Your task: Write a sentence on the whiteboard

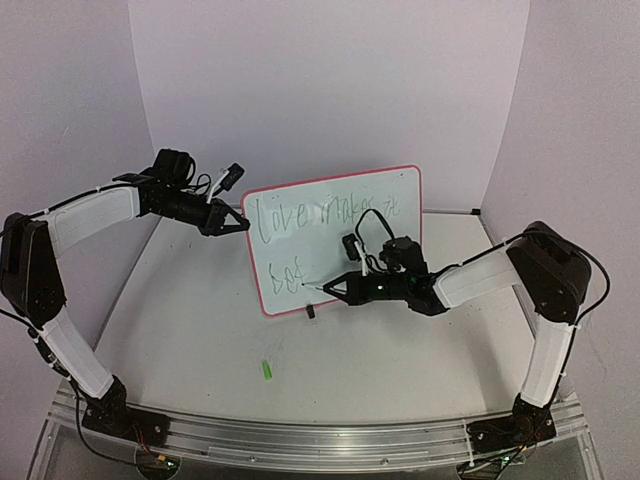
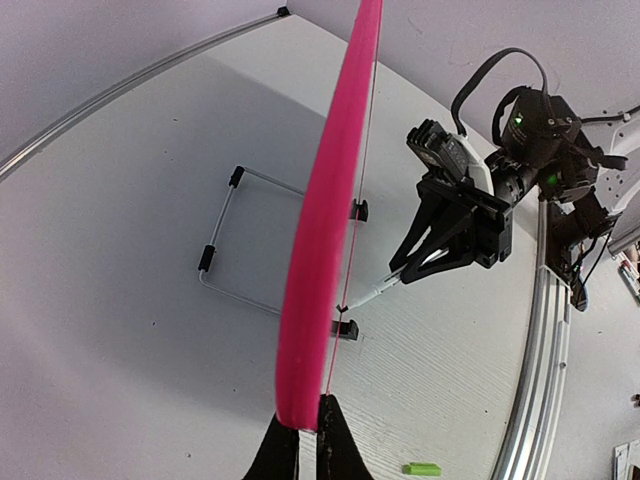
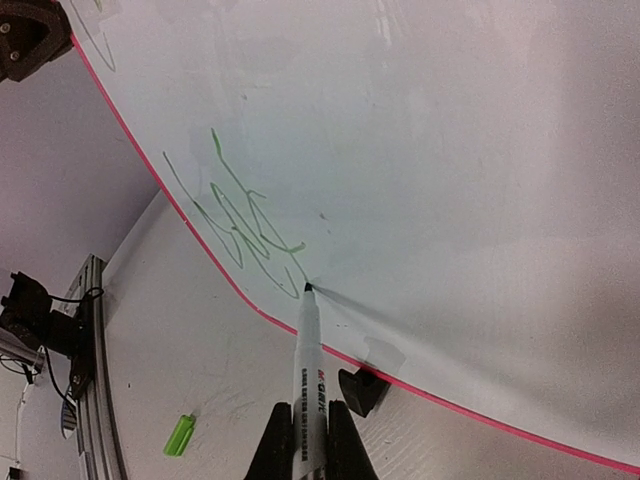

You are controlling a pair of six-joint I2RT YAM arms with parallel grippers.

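Observation:
The whiteboard (image 1: 370,215) stands upright at mid-table with a red-pink rim and small black feet (image 3: 362,390). Greenish writing (image 1: 325,212) fills its top line; a second line (image 1: 288,278) has a few letters, also seen in the right wrist view (image 3: 240,225). My left gripper (image 1: 243,224) is shut on the board's upper left edge; the rim (image 2: 320,220) runs between its jaws (image 2: 308,432). My right gripper (image 1: 335,289) is shut on a white marker pen (image 3: 310,400). Its tip (image 3: 307,288) touches the board just right of the lower letters.
A green marker cap (image 1: 267,370) lies on the table in front of the board, also in the right wrist view (image 3: 180,434) and left wrist view (image 2: 421,468). A wire stand (image 2: 230,245) props the board from behind. White walls enclose the table.

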